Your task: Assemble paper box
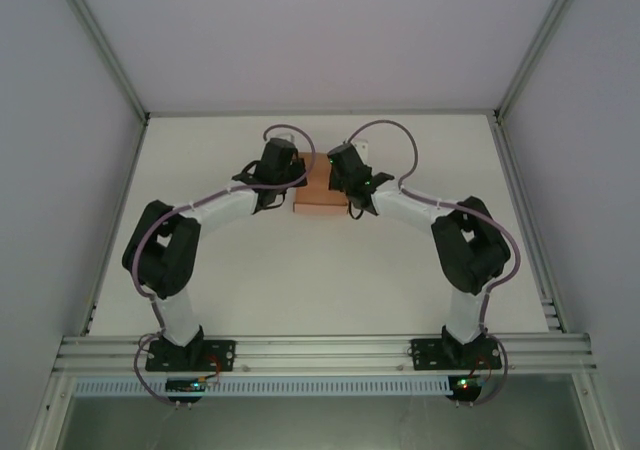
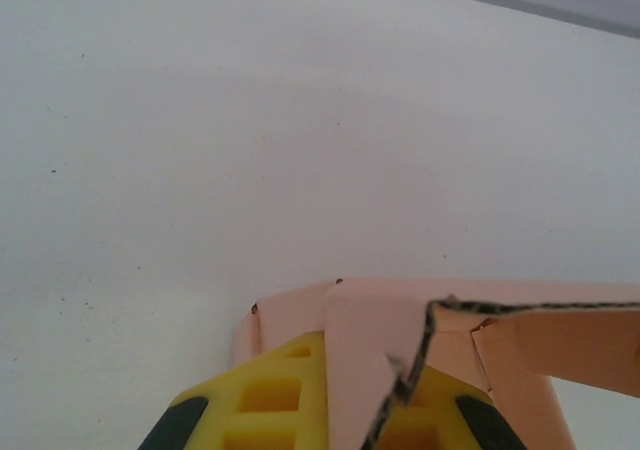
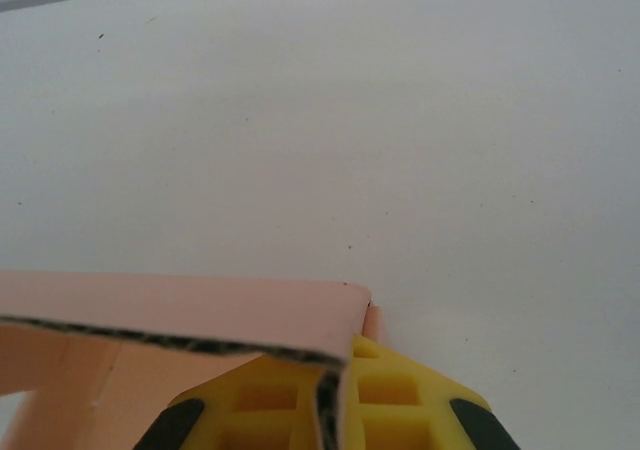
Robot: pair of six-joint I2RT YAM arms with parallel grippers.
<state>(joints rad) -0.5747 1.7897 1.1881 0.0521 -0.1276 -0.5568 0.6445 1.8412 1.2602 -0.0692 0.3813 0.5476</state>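
Paper box (image 1: 318, 195) stands on the table (image 1: 320, 280), centred left to right and set toward the far edge. Left fingers (image 2: 270, 405) pinch a card panel on the box's left side. Right fingers (image 3: 395, 395) pinch a card panel on its right side. In each wrist view, the salmon-pink card is clamped from both faces.

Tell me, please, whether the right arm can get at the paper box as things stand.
Yes, it seems so: the right fingers are shut on a card edge of the paper box. The left fingers grip the opposite side, out of the way.
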